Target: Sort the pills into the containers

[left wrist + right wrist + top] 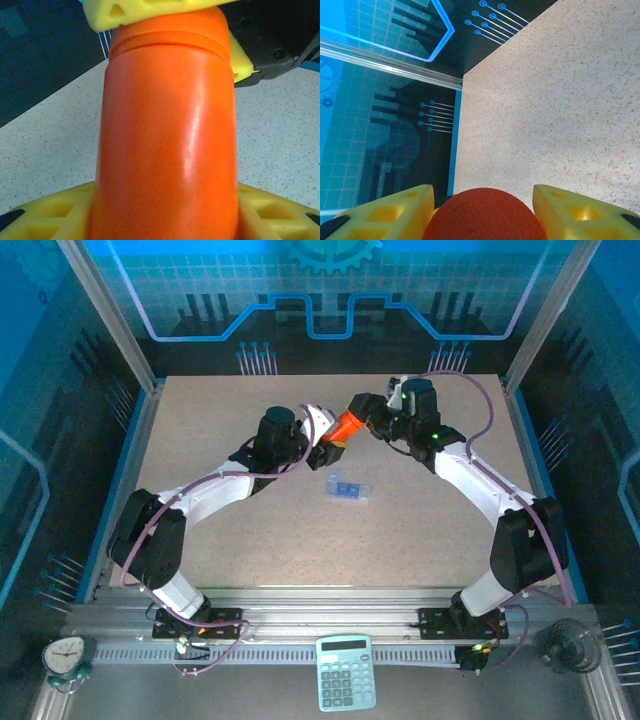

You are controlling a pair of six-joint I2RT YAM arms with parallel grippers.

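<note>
— Over the table (pixel 250 540), far middle?
— Left gripper (pixel 165 205) clamped on the body of an orange bottle (pixel 347 426), held off the surface.
— Right gripper (pixel 482 200)?
— Fingers (pixel 385 210) either side of the bottle's top; gripping or not, cannot tell.
— Blue pill box (pixel 349 487)?
— Flat on the table, middle, just near of the bottle, apart from both grippers.

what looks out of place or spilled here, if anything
Nothing looks spilled. The orange bottle is tilted in mid-air, held between the left gripper and the right gripper. The blue pill box lies slightly askew on the table.
</note>
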